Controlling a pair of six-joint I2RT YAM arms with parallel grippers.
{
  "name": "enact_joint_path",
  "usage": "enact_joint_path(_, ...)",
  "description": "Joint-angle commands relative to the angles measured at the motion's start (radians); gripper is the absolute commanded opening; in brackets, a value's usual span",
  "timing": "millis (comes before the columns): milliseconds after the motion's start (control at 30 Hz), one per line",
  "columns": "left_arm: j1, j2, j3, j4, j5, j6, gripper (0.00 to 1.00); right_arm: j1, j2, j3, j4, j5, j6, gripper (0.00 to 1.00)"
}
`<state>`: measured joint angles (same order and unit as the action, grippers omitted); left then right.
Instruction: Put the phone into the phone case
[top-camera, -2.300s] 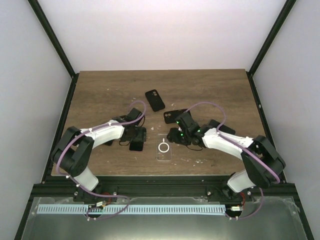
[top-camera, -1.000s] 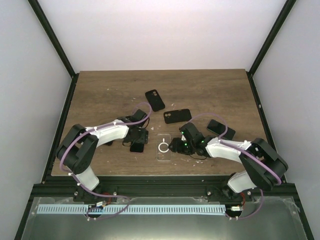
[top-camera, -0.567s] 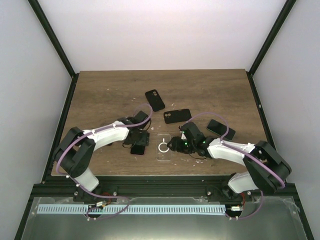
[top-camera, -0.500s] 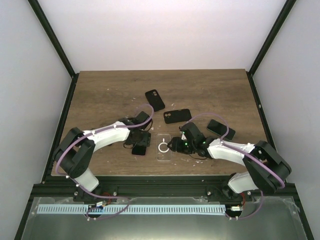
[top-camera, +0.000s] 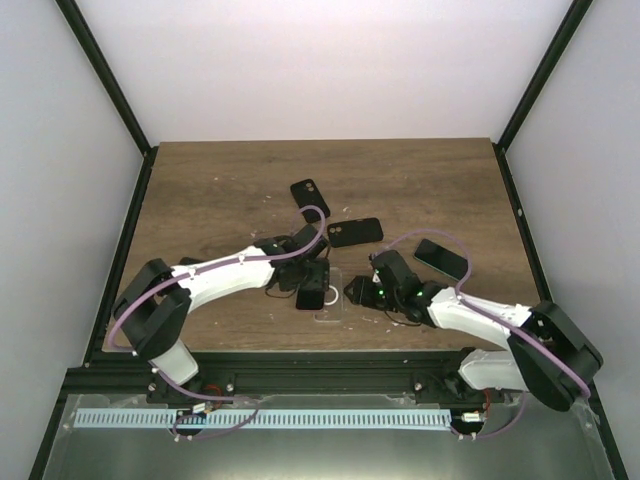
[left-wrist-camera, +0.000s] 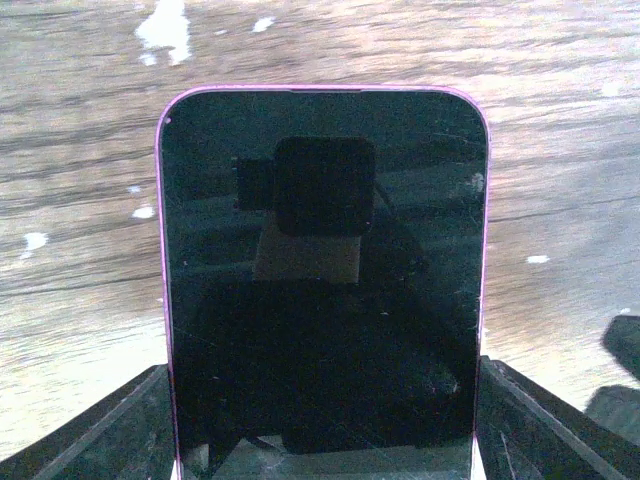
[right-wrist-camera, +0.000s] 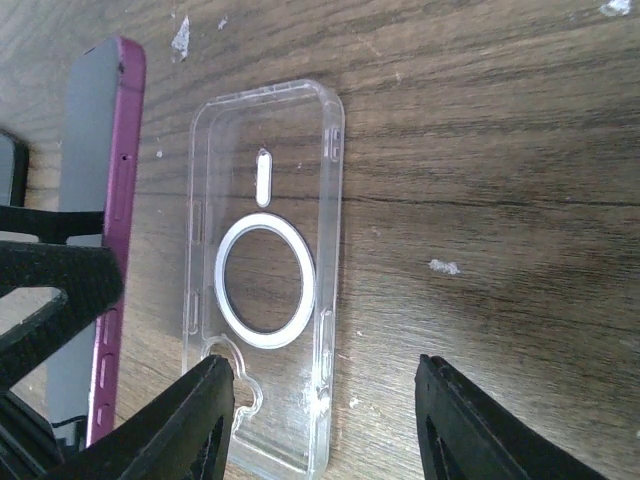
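Left wrist view: your left gripper (left-wrist-camera: 322, 435) is clamped on the phone (left-wrist-camera: 325, 260), with one finger on each long edge at the near end. The jaws stand wide because the phone fills them. Its screen faces the camera, dark and glossy, with a magenta rim all round.

Right wrist view: the phone case (right-wrist-camera: 262, 280) lies flat on the table (right-wrist-camera: 480, 150), and you can see the white ring and short white line through it. The phone is just beside one long side of the case, tilted up so its magenta edge with the buttons shows. It's not in the case yet, and I can't tell if it touches the case rim. Your right gripper (right-wrist-camera: 330, 420) is roughly half open with nothing gripped. One finger (right-wrist-camera: 195, 420) overlaps the case's near corner, contact unclear.

Top view: both grippers meet mid-table toward the front. Further back, apart from the case, lie a black cover (top-camera: 310, 199), a second black cover (top-camera: 356, 232) and a dark slab (top-camera: 440, 260)
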<state>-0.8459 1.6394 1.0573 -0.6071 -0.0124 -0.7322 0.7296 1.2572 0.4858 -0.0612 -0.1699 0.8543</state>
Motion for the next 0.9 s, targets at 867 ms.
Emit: enact_joint_path(867, -0.065, 0.168, 0.094, 0.046, 0.016, -0.174, 0.64, 0.008, -0.110, -0.045, -0.044, 0.075, -0.014, 0.51)
